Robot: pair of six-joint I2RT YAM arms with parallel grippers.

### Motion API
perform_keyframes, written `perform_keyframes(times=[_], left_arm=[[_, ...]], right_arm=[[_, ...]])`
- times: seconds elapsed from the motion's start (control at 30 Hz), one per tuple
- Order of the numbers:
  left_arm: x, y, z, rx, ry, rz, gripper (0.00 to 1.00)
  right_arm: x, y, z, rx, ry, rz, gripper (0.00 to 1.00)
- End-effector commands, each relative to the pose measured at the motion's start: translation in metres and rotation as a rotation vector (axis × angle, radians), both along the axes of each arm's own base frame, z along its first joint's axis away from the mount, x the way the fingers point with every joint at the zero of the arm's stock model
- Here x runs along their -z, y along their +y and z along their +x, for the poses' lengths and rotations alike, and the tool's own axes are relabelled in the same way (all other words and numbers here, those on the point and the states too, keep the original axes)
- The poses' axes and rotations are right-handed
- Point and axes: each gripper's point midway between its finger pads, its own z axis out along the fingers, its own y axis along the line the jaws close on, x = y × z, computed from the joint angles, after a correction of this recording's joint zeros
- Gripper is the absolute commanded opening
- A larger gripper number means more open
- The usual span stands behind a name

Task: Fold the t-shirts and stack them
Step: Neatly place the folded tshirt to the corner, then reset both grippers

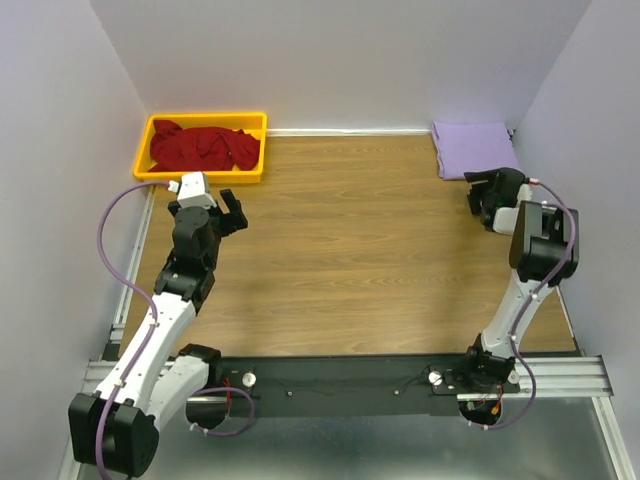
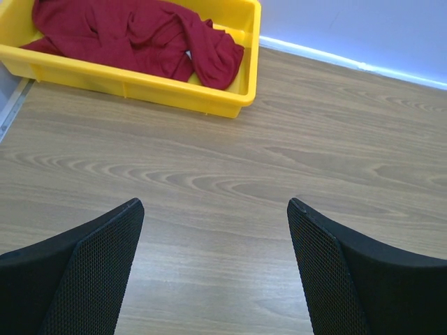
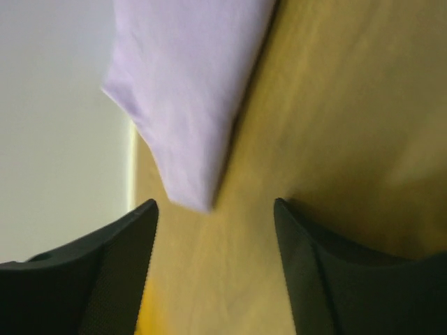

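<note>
The lavender t-shirt (image 1: pixel 474 149) lies folded flat in the far right corner of the table; its near corner (image 3: pixel 188 105) shows in the right wrist view. My right gripper (image 1: pixel 484 196) hovers just in front of that shirt, open, nothing between its fingers (image 3: pixel 119 279). The dark red t-shirt (image 1: pixel 203 147) is crumpled inside the yellow bin (image 1: pixel 255 124) at the far left, and also shows as the red t-shirt (image 2: pixel 140 35) in the left wrist view. My left gripper (image 1: pixel 237 211) is a short way in front of the bin, jaws wide open over bare wood (image 2: pixel 213 209).
Grey walls close in the table on the left, back and right. The yellow bin (image 2: pixel 140 84) stands against the far left corner. A metal rail (image 1: pixel 350 380) with both arm bases runs along the near edge.
</note>
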Motion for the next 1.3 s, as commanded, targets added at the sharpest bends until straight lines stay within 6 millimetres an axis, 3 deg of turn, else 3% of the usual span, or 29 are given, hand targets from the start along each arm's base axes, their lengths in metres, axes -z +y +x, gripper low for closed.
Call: perform_keyframes(times=[0.0,0.07,0.1,0.17,0.2,0.27,0.3,0.33,0.43,0.47,0.53,0.57,0.63,0.73,0.83,0.87,0.97,1.1,1.27], left_arm=[[-0.017,0.000,-0.005,0.005,-0.056,-0.006,0.91],[-0.022,-0.003,-0.008,0.021,-0.072,-0.016,0.91],[-0.025,-0.003,-0.009,0.026,-0.081,-0.020,0.91],[-0.031,-0.006,-0.012,0.043,-0.103,-0.034,0.91],[-0.033,-0.007,-0.014,0.049,-0.110,-0.038,0.91],[-0.039,-0.006,-0.018,0.047,-0.128,-0.045,0.91],[-0.040,-0.005,-0.019,0.045,-0.133,-0.047,0.91],[-0.044,-0.004,-0.022,0.040,-0.143,-0.054,0.91],[-0.057,-0.004,-0.028,0.048,-0.154,-0.065,0.91],[-0.056,-0.004,-0.033,0.056,-0.131,-0.058,0.91],[-0.080,-0.001,-0.043,0.051,-0.161,-0.061,0.91],[-0.079,0.002,-0.048,0.043,-0.136,-0.054,0.91],[-0.097,0.006,-0.059,0.031,-0.162,-0.073,0.91],[-0.108,0.016,-0.083,-0.005,-0.189,-0.110,0.91],[-0.112,0.024,-0.095,-0.044,-0.210,-0.135,0.92],[-0.119,0.029,-0.103,-0.061,-0.247,-0.149,0.92],[-0.123,0.039,-0.114,-0.099,-0.308,-0.166,0.93],[-0.121,0.049,-0.126,-0.138,-0.361,-0.193,0.93],[-0.103,0.052,-0.132,-0.158,-0.365,-0.228,0.93]], right_arm=[[-0.021,0.011,-0.042,-0.147,0.159,-0.164,0.80],[-0.036,0.011,-0.060,-0.238,0.199,-0.303,0.80],[-0.055,0.012,-0.078,-0.262,0.229,-0.345,0.80],[-0.067,0.012,-0.102,-0.329,0.280,-0.445,0.82],[-0.085,0.013,-0.124,-0.362,0.314,-0.497,0.82],[-0.098,0.019,-0.155,-0.382,0.351,-0.508,0.83],[-0.109,0.022,-0.164,-0.384,0.331,-0.512,0.87],[-0.142,0.027,-0.178,-0.370,0.256,-0.539,0.91],[-0.176,0.037,-0.210,-0.383,0.187,-0.598,0.92],[-0.204,0.043,-0.224,-0.362,0.119,-0.644,0.92],[-0.223,0.053,-0.242,-0.358,0.077,-0.706,0.92],[-0.235,0.053,-0.256,-0.341,0.066,-0.743,0.92],[-0.248,0.065,-0.266,-0.375,0.033,-0.794,0.92],[-0.255,0.066,-0.284,-0.357,0.022,-0.849,0.92],[-0.258,0.063,-0.296,-0.329,-0.001,-0.897,0.92],[-0.250,0.055,-0.297,-0.296,0.031,-0.907,0.92],[-0.239,0.057,-0.299,-0.301,0.048,-0.923,0.91],[-0.238,0.061,-0.301,-0.303,0.014,-0.942,0.90],[-0.241,0.059,-0.307,-0.279,-0.016,-0.968,0.90]])
